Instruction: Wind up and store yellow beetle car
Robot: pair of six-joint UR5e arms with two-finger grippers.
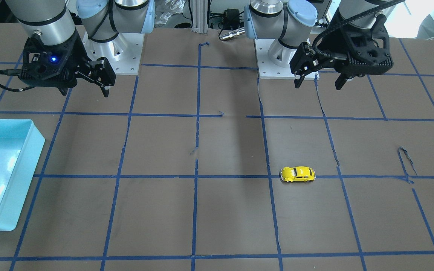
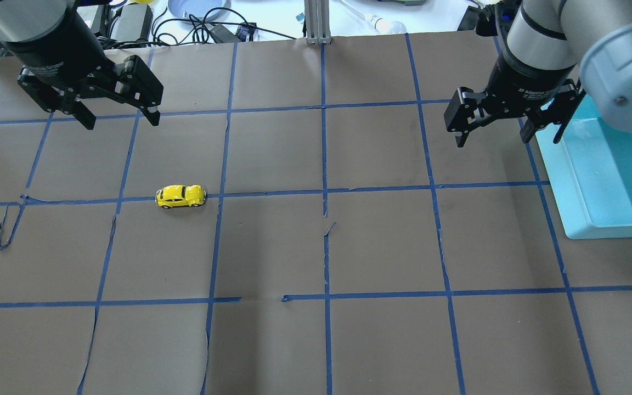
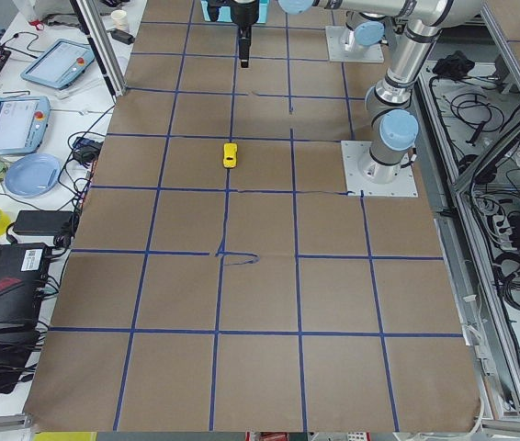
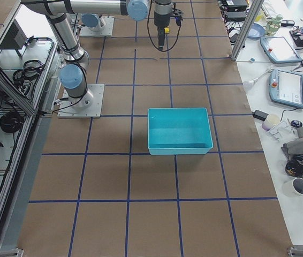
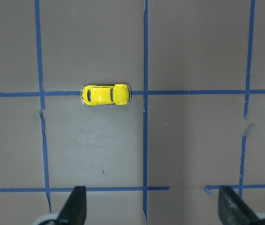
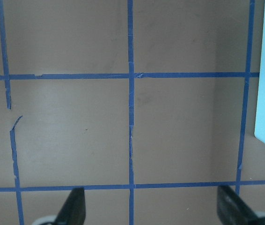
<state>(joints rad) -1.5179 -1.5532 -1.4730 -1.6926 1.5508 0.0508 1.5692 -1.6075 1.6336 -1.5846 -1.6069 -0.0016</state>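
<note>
The yellow beetle car [image 2: 180, 196] stands on its wheels on the brown table, on a blue tape line on my left side. It also shows in the front view [image 1: 298, 174], the left side view [image 3: 230, 154] and the left wrist view [image 5: 106, 94]. My left gripper [image 2: 122, 123] is open and empty. It hangs well above the table, behind the car, also in the front view [image 1: 318, 86]. My right gripper [image 2: 494, 141] is open and empty. It hangs beside the teal bin [image 2: 574, 181], also in the front view [image 1: 85, 93].
The teal bin [image 4: 175, 149] is open-topped and shows nothing inside; it stands at my right side [image 1: 32, 150]. The two arm bases [image 1: 113, 49] [image 1: 277, 56] stand at the table's robot edge. Blue tape lines, torn in places, mark a grid on the brown paper.
</note>
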